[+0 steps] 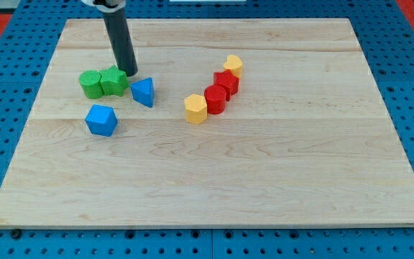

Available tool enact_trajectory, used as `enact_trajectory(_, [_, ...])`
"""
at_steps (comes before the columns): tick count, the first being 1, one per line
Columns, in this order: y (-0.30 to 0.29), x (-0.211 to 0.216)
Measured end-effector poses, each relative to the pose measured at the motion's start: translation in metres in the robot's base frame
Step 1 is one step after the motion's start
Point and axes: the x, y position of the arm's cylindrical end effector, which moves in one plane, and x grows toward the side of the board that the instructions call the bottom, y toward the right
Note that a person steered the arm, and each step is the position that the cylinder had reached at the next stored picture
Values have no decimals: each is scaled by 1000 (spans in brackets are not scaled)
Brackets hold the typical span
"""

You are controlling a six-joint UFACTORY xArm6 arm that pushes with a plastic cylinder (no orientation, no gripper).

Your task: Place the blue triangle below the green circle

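Observation:
The blue triangle point(143, 91) lies on the wooden board point(214, 165) at the upper left. Two green blocks sit touching just to its left: the left one is rounded, the right one has a lobed outline. My tip point(131, 73) rests on the board at the upper right edge of the lobed green block, just above and left of the blue triangle. A blue cube-like block point(100, 119) lies below the green pair.
A diagonal row sits right of centre: a yellow block point(195, 108), two red blocks point(215, 98) point(226, 82), and another yellow block point(233, 66). Blue pegboard point(6, 86) surrounds the board.

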Motion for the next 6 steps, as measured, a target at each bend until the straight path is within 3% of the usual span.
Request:
enact_trajectory(1, [78, 0])
enact_trajectory(2, [88, 18])
enact_trajectory(3, [43, 50])
enact_trajectory(4, [-12, 55])
enact_trajectory(5, [-27, 53])
enact_trajectory(6, [13, 73])
